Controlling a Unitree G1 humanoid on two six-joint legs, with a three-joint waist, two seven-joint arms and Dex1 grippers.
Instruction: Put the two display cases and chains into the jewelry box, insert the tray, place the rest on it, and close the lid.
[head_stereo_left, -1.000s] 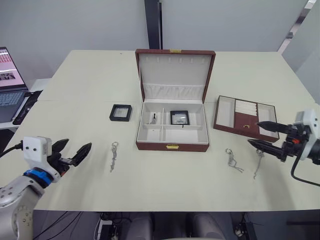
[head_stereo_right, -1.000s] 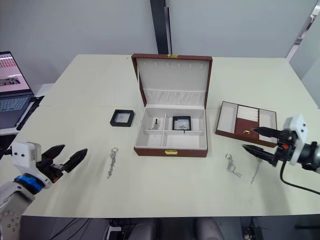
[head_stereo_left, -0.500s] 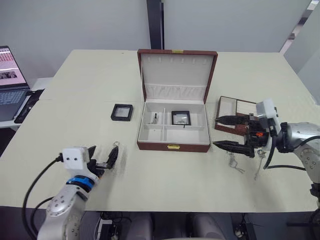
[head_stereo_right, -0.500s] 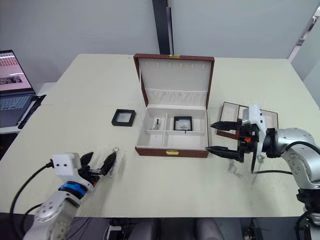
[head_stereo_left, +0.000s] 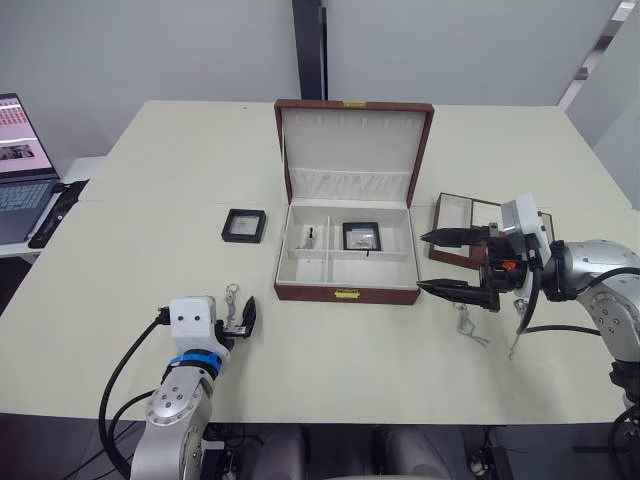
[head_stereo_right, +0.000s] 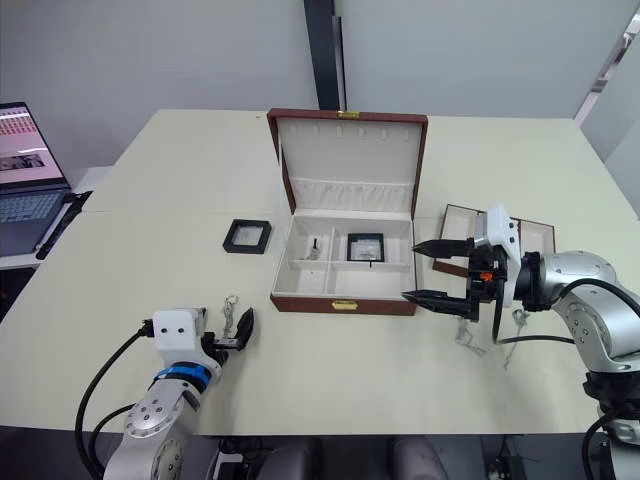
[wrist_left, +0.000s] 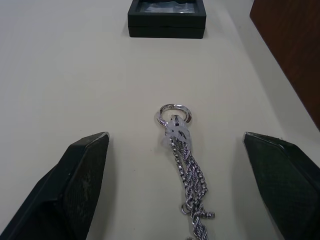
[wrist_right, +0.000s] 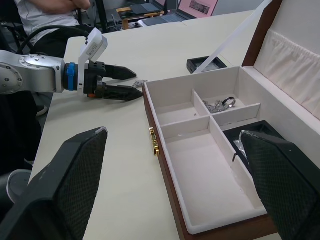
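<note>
The jewelry box (head_stereo_left: 346, 292) stands open at the table's centre, its lid (head_stereo_left: 354, 140) upright. One display case (head_stereo_left: 361, 236) and a chain (head_stereo_left: 311, 236) lie inside it. The other display case (head_stereo_left: 243, 225) rests on the table to the box's left. My left gripper (wrist_left: 175, 135) is open, its fingers on either side of a chain (wrist_left: 184, 167) lying on the table. My right gripper (head_stereo_left: 423, 262) hangs open at the box's right end. Two chains (head_stereo_left: 467, 325) lie below it, and the tray (head_stereo_left: 462, 222) sits behind it.
A laptop (head_stereo_left: 18, 150) stands off the table's far left corner. In the right wrist view a person (wrist_right: 50, 10) sits beyond the table's left side. Open tabletop lies in front of the box.
My left gripper has moved in over the chain on the left and now straddles it. My right gripper has edged left, closer to the box's right end.
</note>
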